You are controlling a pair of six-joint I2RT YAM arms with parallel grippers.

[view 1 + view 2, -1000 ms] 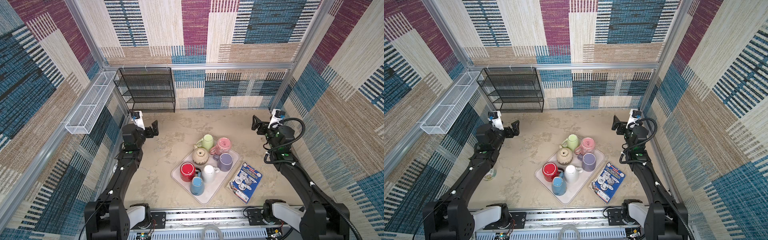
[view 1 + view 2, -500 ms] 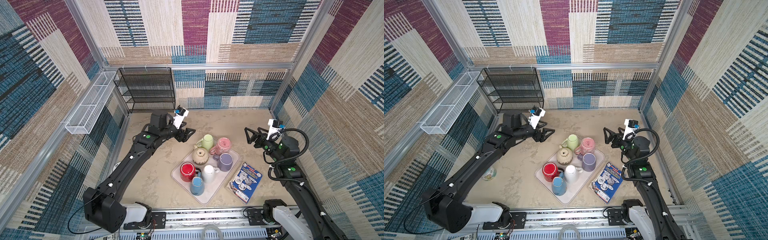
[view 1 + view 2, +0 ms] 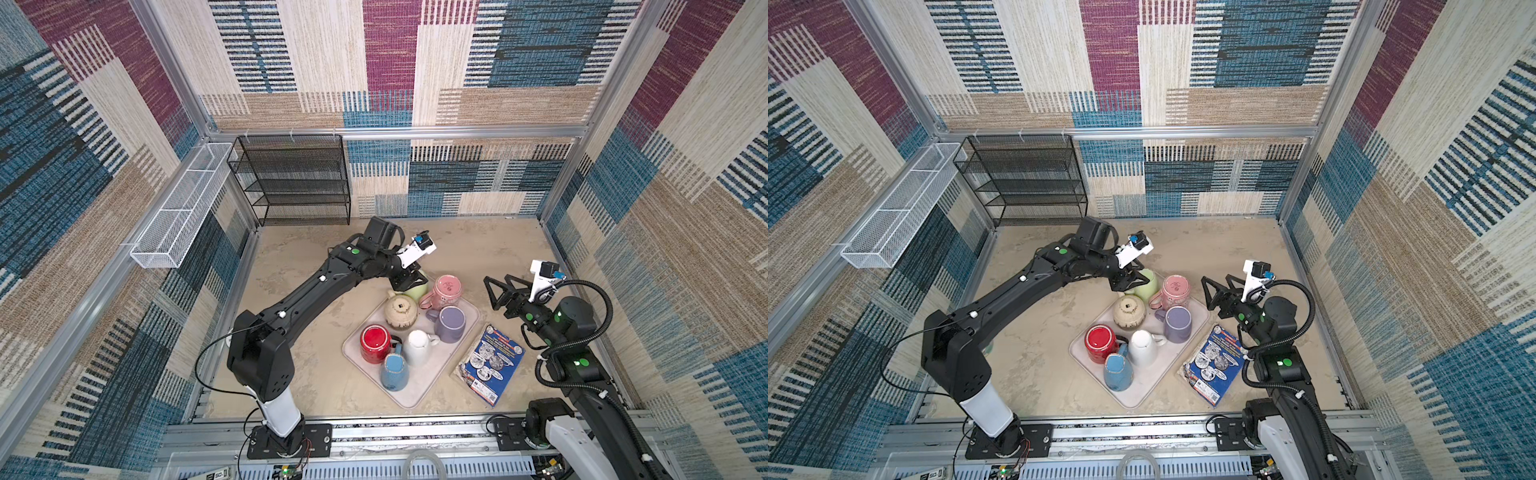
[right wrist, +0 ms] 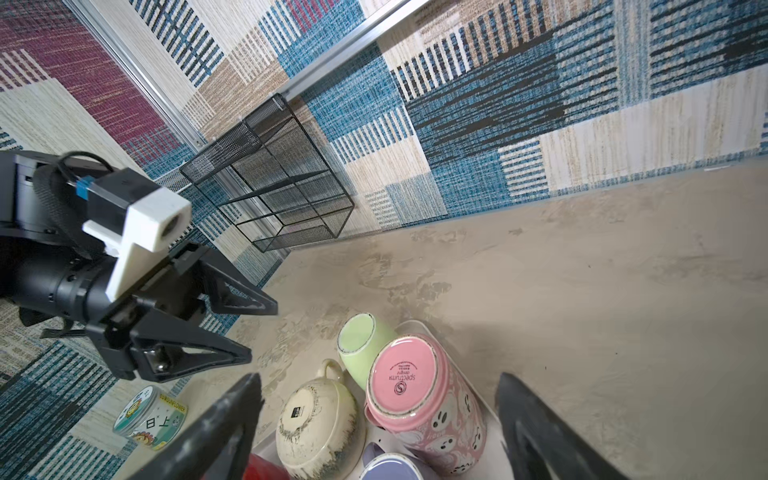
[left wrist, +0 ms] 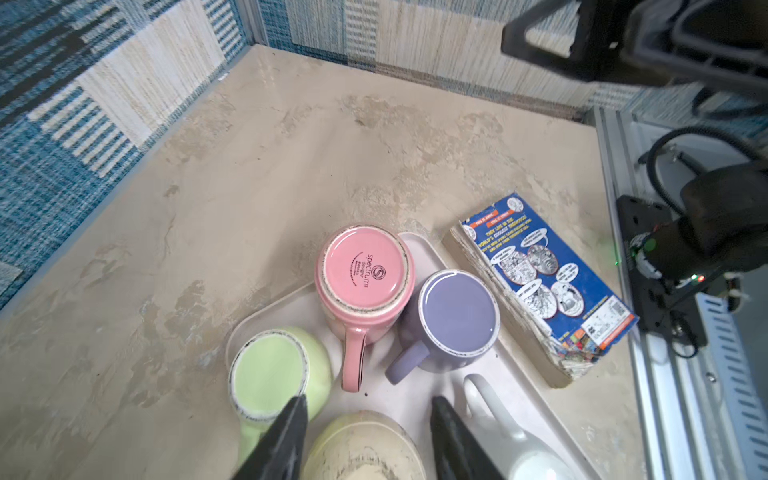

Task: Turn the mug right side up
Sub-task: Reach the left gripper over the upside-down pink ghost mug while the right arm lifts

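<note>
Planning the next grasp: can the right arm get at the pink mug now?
Probably yes: the right tool stands open beside the pink mug, nothing between them; the left tool is over the green mug.

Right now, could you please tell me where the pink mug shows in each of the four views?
In a top view: pink mug upside down at the tray's far end.
In a top view: pink mug, same end.
Left wrist: pink mug between green mug and purple mug.
Right wrist: pink mug beside the green mug.
Shared landmark: the purple mug beside it.
</note>
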